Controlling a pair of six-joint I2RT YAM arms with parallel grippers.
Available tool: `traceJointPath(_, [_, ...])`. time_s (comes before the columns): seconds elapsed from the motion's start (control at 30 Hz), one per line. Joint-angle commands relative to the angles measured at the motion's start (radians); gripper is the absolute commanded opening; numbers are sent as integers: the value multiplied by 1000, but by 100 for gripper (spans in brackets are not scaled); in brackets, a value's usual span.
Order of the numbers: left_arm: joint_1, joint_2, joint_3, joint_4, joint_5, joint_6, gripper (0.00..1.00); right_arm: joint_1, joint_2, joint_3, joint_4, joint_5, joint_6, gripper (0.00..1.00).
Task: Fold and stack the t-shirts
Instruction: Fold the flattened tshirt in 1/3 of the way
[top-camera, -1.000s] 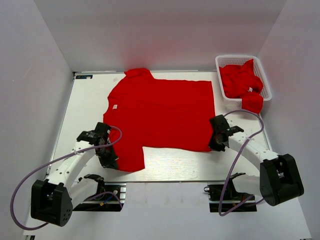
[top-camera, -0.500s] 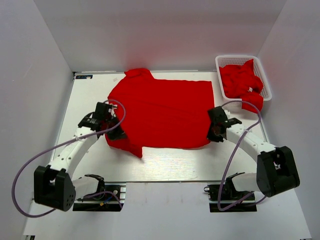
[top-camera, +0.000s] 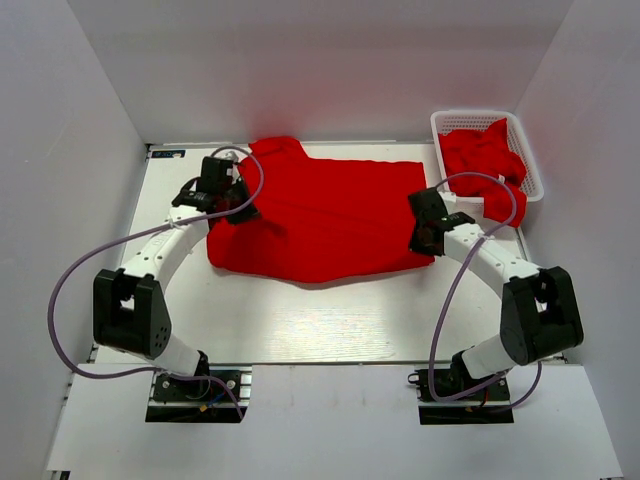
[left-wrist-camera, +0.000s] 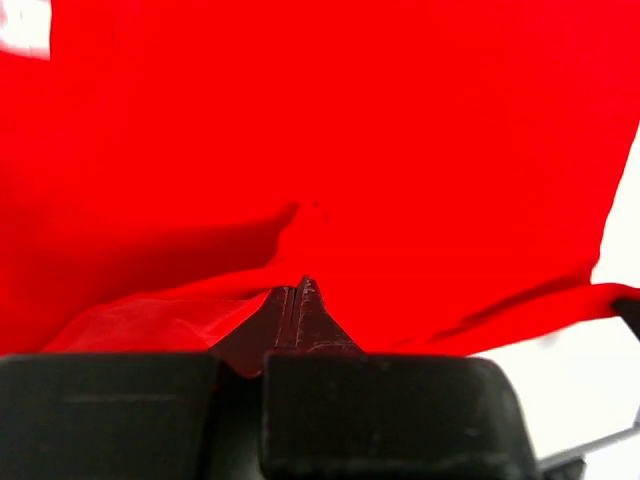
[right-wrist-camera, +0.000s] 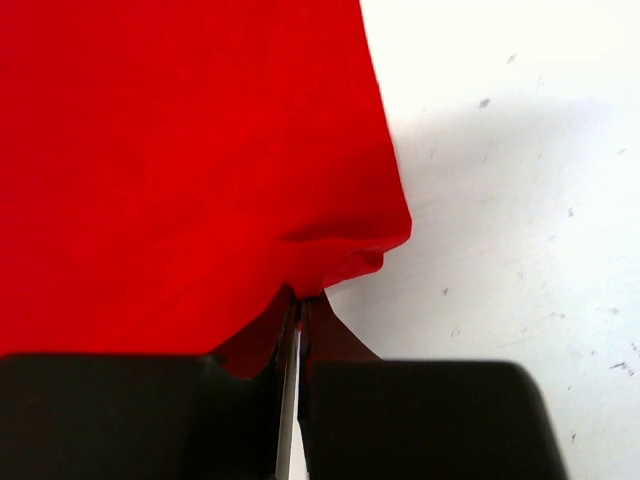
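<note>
Both left gripper (left-wrist-camera: 300, 300) and right gripper (right-wrist-camera: 298, 305) clamp the near hem of the red t-shirt (top-camera: 320, 215), raised over the cloth, likely to fold it.

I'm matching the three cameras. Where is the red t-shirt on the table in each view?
Top external: red t-shirt mid-table, toward the far edge.
Left wrist: fills most of the frame, pinched by the left hand.
Right wrist: fills the left side, corner pinched by the right hand.
Shared landmark: the white table.

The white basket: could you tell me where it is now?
Top view: the white basket sits at the far right corner of the table, beyond the right gripper, holding t-shirts.
</note>
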Motion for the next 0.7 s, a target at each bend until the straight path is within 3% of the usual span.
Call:
traceJointPath(0.0, [4,-15,54,80,-24,85,0,-3,8,75,12,88,-14,0])
traceJointPath(0.47, [4,80,151,258,-130,250,0,-35,175,309,-32,145,-53,0])
traceJointPath(0.67, [4,155,217,258,-189,271,0,-55,232,383,-32,152,-80,0])
